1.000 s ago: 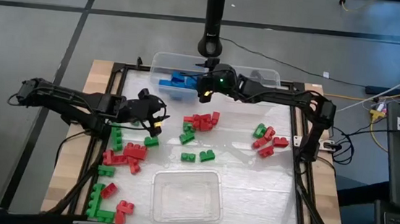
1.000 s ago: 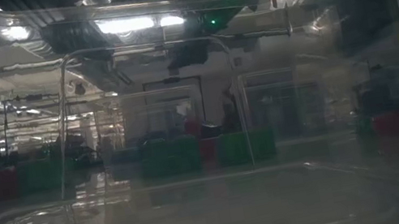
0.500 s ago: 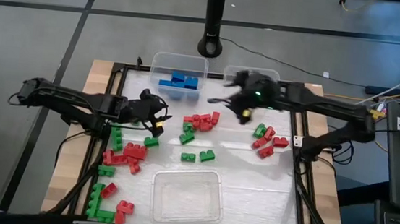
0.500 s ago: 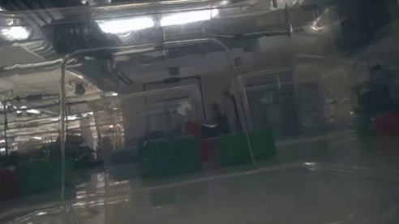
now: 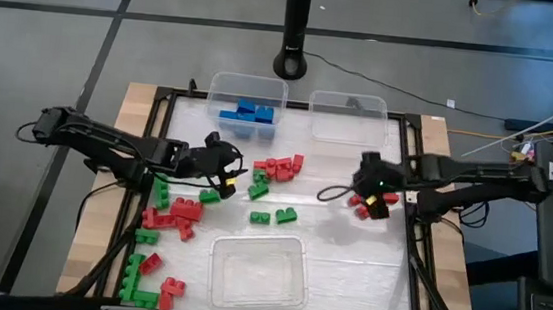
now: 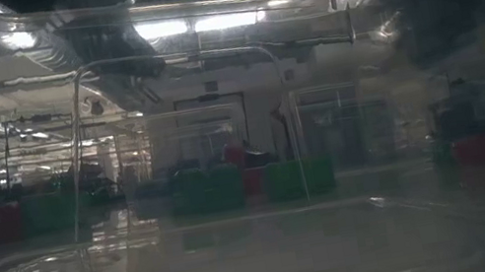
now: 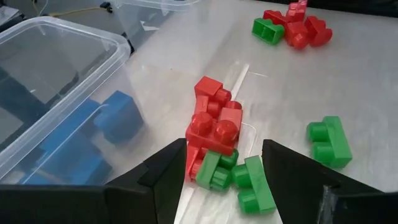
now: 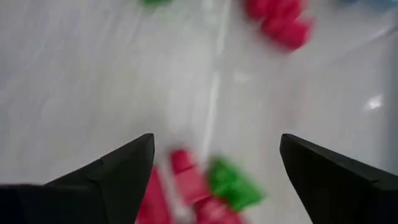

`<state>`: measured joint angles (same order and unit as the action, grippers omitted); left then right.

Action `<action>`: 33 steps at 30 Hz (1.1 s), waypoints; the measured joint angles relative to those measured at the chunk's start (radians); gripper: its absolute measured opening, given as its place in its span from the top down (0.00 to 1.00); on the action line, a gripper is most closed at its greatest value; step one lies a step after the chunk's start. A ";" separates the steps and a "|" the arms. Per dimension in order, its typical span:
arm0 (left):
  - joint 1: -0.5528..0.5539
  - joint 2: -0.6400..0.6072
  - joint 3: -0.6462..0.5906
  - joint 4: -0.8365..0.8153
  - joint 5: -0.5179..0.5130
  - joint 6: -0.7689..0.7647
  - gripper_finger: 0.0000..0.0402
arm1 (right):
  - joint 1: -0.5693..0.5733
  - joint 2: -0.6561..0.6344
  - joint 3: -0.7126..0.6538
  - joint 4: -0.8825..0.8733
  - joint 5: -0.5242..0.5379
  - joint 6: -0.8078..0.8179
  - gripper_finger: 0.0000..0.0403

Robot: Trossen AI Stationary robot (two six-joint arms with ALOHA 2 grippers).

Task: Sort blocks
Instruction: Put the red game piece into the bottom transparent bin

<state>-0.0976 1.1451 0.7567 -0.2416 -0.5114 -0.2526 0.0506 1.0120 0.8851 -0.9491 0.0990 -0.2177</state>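
Overhead, the table [image 5: 348, 252] carried three clear bins [image 5: 257, 271], with blue blocks [image 5: 248, 113] lying inside the far-left one. Red and green blocks [image 5: 273, 169] lay scattered across the surface. The left gripper [image 5: 234, 172] sat beside the central cluster, fingers parted and empty. The right gripper [image 5: 362, 183] hung over the right-hand cluster [image 5: 360, 210], spread wide, gripping nothing.

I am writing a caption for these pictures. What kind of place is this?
Most likely a robotics lab or workshop. A framed work table stands on a bare grey floor, loose cables run beside it, and the low view shows long ceiling lights with shelving behind.
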 joint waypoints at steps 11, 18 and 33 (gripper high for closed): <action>-0.001 0.003 0.000 0.012 -0.001 -0.029 0.51 | 0.015 0.044 -0.198 0.036 -0.086 0.162 0.13; -0.001 0.003 0.000 0.018 -0.001 -0.029 0.51 | 0.014 0.109 -0.220 0.066 -0.021 0.194 0.18; 0.000 0.003 0.000 0.018 -0.001 -0.029 0.51 | -0.078 0.172 -0.220 0.064 0.005 0.371 0.31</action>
<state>-0.0975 1.1481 0.7567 -0.2234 -0.5129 -0.2813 -0.0273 1.1843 0.6655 -0.8848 0.1043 0.1530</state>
